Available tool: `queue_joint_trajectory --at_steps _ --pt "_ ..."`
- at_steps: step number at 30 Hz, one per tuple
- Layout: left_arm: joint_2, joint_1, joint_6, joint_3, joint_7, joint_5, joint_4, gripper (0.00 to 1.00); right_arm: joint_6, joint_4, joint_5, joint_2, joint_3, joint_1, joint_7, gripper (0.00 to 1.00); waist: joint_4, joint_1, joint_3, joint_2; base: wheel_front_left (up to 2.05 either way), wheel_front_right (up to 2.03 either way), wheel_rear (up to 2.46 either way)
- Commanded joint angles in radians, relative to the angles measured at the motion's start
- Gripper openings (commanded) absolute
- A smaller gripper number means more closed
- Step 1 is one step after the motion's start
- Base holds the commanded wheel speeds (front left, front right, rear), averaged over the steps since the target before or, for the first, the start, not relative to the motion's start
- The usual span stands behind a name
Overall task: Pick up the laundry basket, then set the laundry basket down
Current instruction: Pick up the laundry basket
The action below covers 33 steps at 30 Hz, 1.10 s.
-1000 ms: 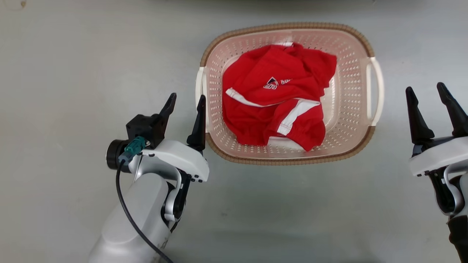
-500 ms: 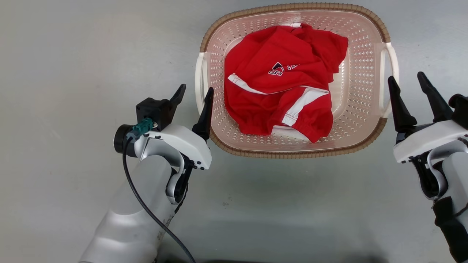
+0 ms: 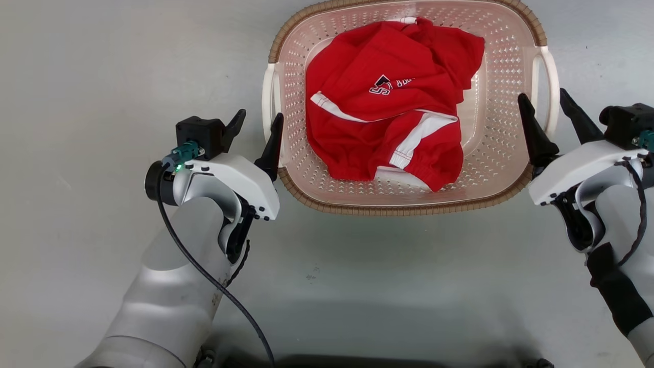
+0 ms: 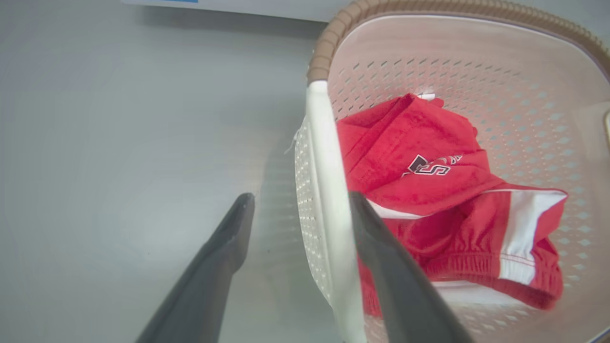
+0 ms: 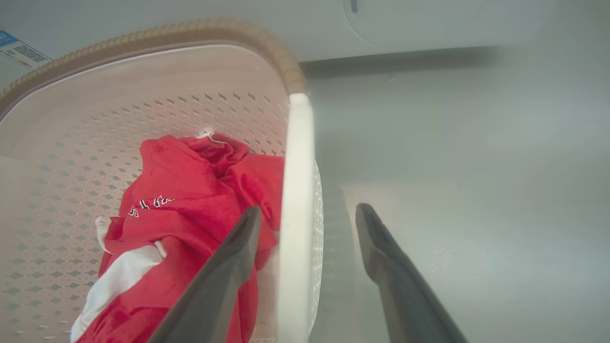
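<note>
Straddling the white side handles (image 3: 265, 102) of the laundry basket (image 3: 409, 208), which rests on the grey floor (image 3: 102, 76), we have our left gripper (image 3: 259, 115) and right gripper (image 3: 542, 94) spread, nothing clamped yet, presumably for a level lift.

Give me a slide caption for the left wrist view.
Open left gripper straddling the white handle of the laundry basket, a red garment inside.

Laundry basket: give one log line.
pink perforated plastic laundry basket: on floor; left end effector: open, astride left handle; right end effector: open, astride right handle
</note>
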<state>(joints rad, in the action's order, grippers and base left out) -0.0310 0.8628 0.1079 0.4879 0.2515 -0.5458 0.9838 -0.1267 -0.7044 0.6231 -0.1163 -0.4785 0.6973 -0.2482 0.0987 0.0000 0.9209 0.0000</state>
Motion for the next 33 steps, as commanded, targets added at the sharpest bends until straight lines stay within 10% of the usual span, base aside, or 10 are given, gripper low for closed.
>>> queue_joint_trajectory --at_steps 1,25,26,27,33 --pt "-0.028 -0.005 0.004 -0.023 0.01 0.011 -0.001 1.0 -0.004 0.003 0.012 0.002 -0.02 -0.022 -0.013 1.0 -0.002 0.0 0.008 0.0 0.0 0.0 0.0" --pt "-0.02 0.125 0.023 -0.009 0.01 0.005 0.134 1.0 -0.004 -0.088 0.151 0.004 -0.16 0.136 -0.013 1.0 -0.004 0.0 0.092 0.0 0.0 0.0 0.0" --pt "-0.02 0.124 0.023 -0.003 0.01 0.006 0.129 1.0 -0.004 -0.088 0.153 0.005 -0.162 0.136 -0.013 0.87 -0.004 0.0 0.091 0.0 0.0 0.0 0.0" --pt "-0.02 0.122 0.023 0.001 0.01 0.003 0.115 0.0 -0.004 -0.085 0.161 0.006 -0.162 0.135 -0.013 0.0 -0.004 0.0 0.091 0.0 0.0 0.0 0.0" --pt "-0.022 0.118 0.023 0.05 0.01 -0.018 0.102 0.0 -0.004 -0.089 0.191 0.003 -0.19 0.142 -0.014 0.0 -0.005 0.0 0.094 0.0 0.0 0.0 0.0"
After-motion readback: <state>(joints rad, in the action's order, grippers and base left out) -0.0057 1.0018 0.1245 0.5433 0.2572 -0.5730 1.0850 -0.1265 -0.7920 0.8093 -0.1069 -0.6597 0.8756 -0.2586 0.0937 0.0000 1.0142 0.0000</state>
